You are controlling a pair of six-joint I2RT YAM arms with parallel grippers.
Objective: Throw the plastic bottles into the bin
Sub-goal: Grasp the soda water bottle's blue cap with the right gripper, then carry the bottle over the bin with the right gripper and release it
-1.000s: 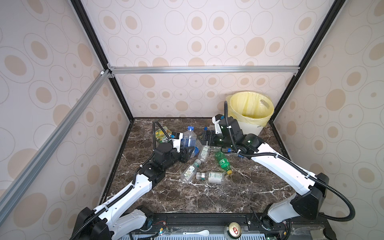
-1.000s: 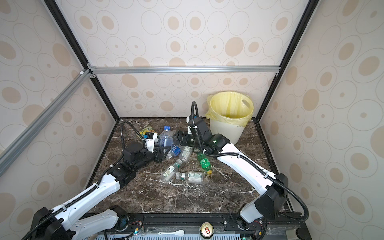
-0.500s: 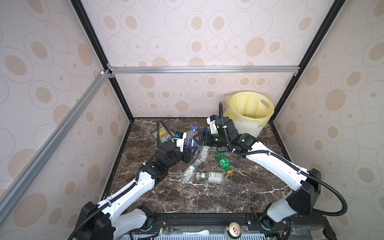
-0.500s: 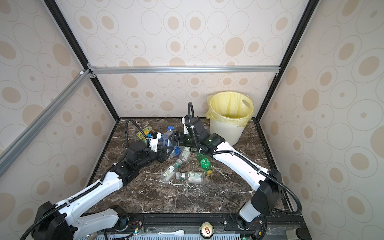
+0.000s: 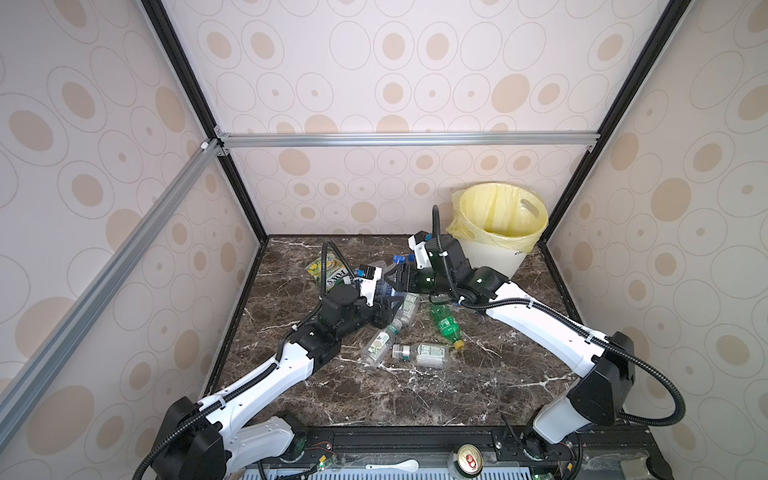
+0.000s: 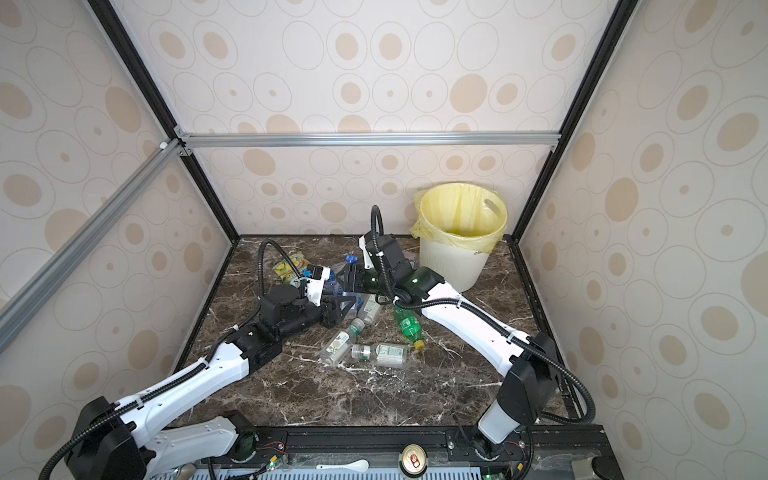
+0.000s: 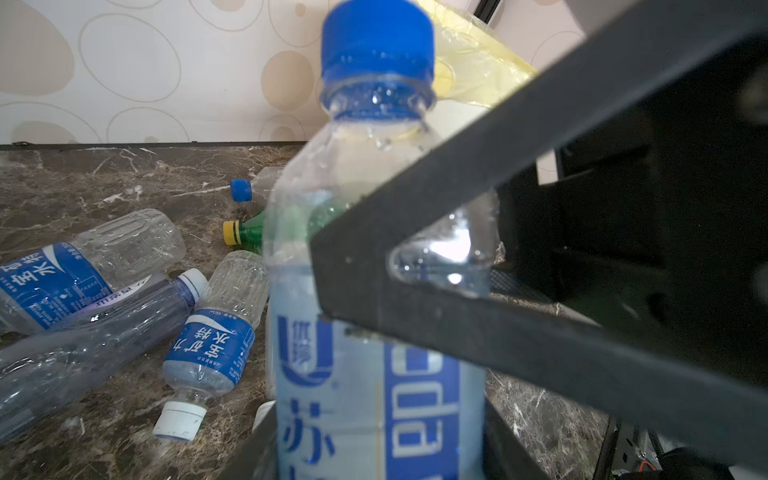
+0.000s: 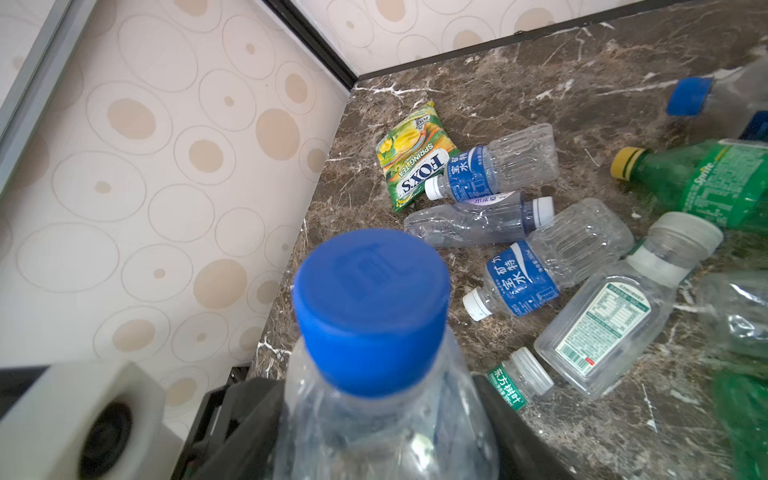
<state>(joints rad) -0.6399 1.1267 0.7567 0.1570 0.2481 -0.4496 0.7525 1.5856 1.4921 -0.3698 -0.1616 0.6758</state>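
A clear bottle with a blue cap (image 5: 398,260) (image 7: 378,41) (image 8: 370,307) and a blue label stands upright above the marble floor, held from both sides. My left gripper (image 5: 388,308) (image 7: 380,440) is shut on its labelled body. My right gripper (image 5: 392,281) (image 8: 380,415) is shut on its shoulder just below the cap; one of its dark fingers (image 7: 457,199) crosses the bottle in the left wrist view. Several other plastic bottles lie on the floor, among them a green one (image 5: 444,325) (image 8: 706,183) and clear ones (image 5: 422,354) (image 8: 540,266). The bin (image 5: 490,259) (image 6: 453,266) stands at the back right.
A yellow-green FOXS packet (image 5: 328,271) (image 8: 415,166) lies near the back left corner beside two clear bottles. A drink can (image 5: 468,457) sits on the front rail. Patterned walls and black frame posts close in the floor on three sides.
My left gripper has carried the blue-capped bottle a little to the right. My right gripper has come left to meet it, and its jaws have closed onto the bottle's shoulder.
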